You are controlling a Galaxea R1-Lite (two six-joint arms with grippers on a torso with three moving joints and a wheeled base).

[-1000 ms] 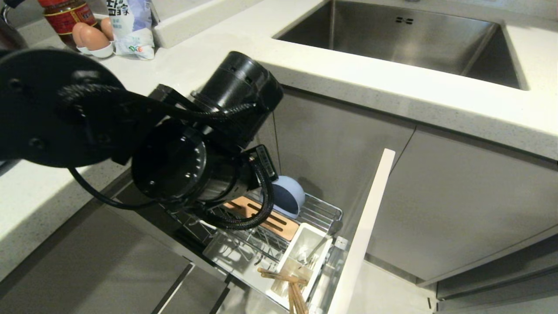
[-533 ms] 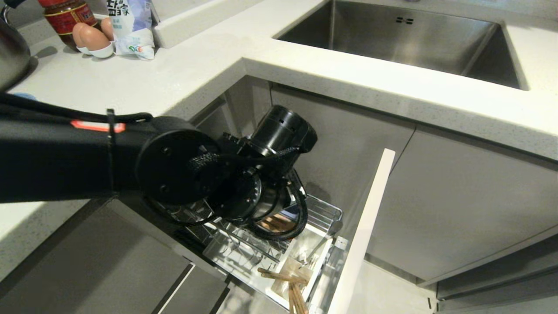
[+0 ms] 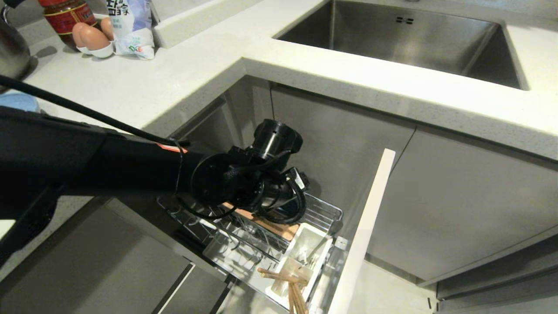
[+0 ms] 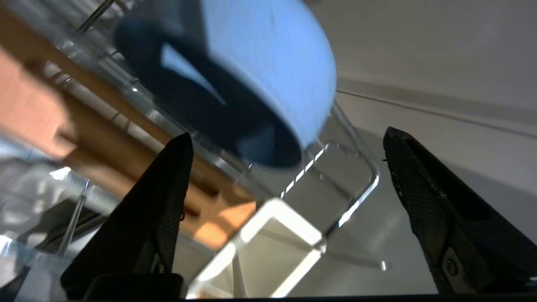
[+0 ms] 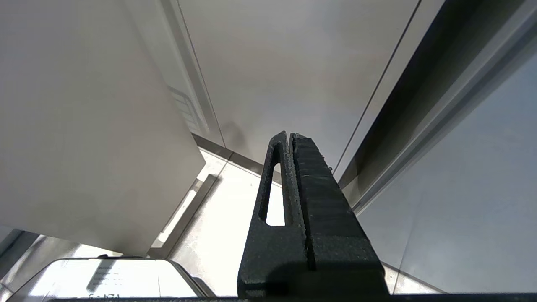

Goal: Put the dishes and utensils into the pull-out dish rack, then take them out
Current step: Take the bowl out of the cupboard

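The pull-out dish rack (image 3: 324, 212) stands drawn out below the counter. My left arm reaches down into it, and its wrist (image 3: 261, 192) hides the bowl in the head view. In the left wrist view the light-blue bowl (image 4: 272, 63) lies on its side in the wire rack (image 4: 365, 188), beside the wooden strip (image 4: 84, 126). My left gripper (image 4: 287, 133) is open just short of the bowl, with nothing between its fingers (image 4: 147, 226). Wooden chopsticks (image 3: 281, 276) stick out of the white caddy (image 3: 305, 246). A light-blue dish edge (image 3: 17, 101) shows on the counter. My right gripper (image 5: 289, 135) hangs shut and parked.
The rack's pale cabinet front (image 3: 366, 231) stands on edge to the right of the caddy. The steel sink (image 3: 405, 39) is set in the counter behind. A steel pot (image 3: 11, 48), eggs (image 3: 89, 38), a jar (image 3: 65, 15) and a bag (image 3: 130, 26) sit on the far left counter.
My left arm has dropped lower into the rack. The bowl, in plain sight a second ago, is now covered by the wrist in the head view.
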